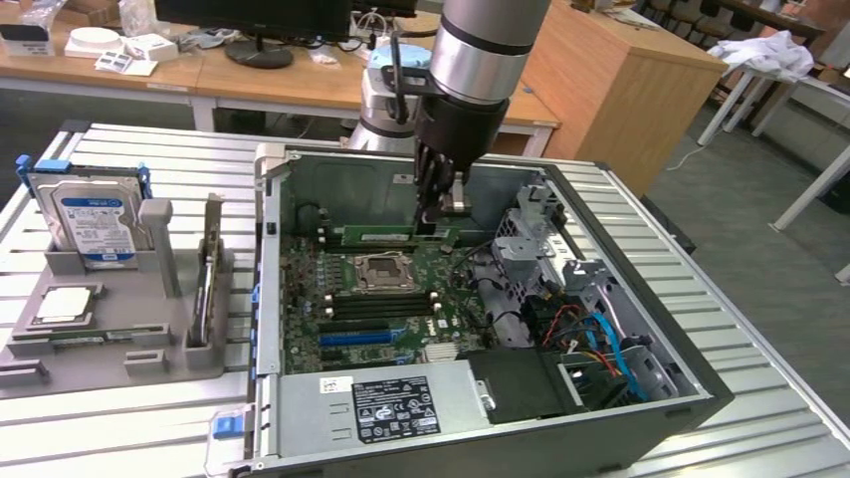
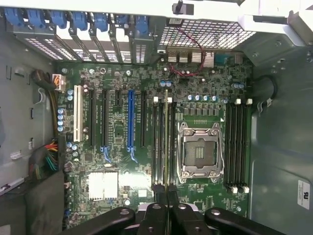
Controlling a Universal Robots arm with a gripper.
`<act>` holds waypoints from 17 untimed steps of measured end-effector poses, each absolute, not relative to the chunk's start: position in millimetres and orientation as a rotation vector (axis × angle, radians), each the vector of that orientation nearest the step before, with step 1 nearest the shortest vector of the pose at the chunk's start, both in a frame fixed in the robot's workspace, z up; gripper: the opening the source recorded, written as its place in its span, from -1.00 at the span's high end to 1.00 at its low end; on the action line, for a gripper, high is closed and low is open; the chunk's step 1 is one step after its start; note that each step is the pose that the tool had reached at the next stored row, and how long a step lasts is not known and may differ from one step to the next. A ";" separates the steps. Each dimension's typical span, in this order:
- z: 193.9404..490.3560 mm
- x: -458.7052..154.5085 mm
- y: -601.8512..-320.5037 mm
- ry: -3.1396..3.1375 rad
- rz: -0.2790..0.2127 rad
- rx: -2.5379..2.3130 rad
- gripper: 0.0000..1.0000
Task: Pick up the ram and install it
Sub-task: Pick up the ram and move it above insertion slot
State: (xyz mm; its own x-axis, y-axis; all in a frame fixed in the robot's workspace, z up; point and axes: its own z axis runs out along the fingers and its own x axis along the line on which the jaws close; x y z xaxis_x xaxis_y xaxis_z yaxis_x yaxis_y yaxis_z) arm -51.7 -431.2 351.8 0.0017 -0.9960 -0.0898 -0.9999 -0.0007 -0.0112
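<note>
The ram (image 1: pixel 385 236) is a slim green stick that hangs level inside the open computer case (image 1: pixel 691 398), just beyond the CPU socket (image 1: pixel 381 269). My gripper (image 1: pixel 436 225) comes straight down from above and is shut on one end of the ram. In the wrist view the ram (image 2: pixel 166 142) is edge-on, a thin line running out from my gripper (image 2: pixel 166 195). It lies along the black memory slots (image 2: pixel 159 142) beside the CPU socket (image 2: pixel 198 152). I cannot tell whether it touches a slot.
A grey holder (image 1: pixel 80 349) on the exterior view's left carries a silver hard drive (image 1: pixel 91 224), a CPU (image 1: pixel 64 304) and an upright expansion card (image 1: pixel 206 279). In the case are a power supply (image 1: pixel 398 403), a drive cage (image 1: pixel 538 229) and loose cables (image 1: pixel 598 339).
</note>
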 end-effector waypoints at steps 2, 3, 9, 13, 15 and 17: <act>351.5 -51.7 -429.6 2.169 0.086 -2.171 0.77; 351.4 -51.7 -428.8 2.169 0.086 -2.171 0.77; 350.9 -51.6 -425.5 2.169 0.086 -2.172 0.77; 349.8 -51.6 -425.5 2.169 0.086 -2.171 0.77; 347.4 -51.6 -425.5 2.169 0.086 -2.172 0.77; 344.9 -51.6 -425.5 2.169 0.086 -2.171 0.77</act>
State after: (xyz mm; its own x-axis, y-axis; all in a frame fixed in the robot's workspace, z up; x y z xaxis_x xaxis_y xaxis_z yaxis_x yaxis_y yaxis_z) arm -51.6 -425.5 344.9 0.0018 -0.9959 -0.0900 -0.9999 -0.0008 -0.0111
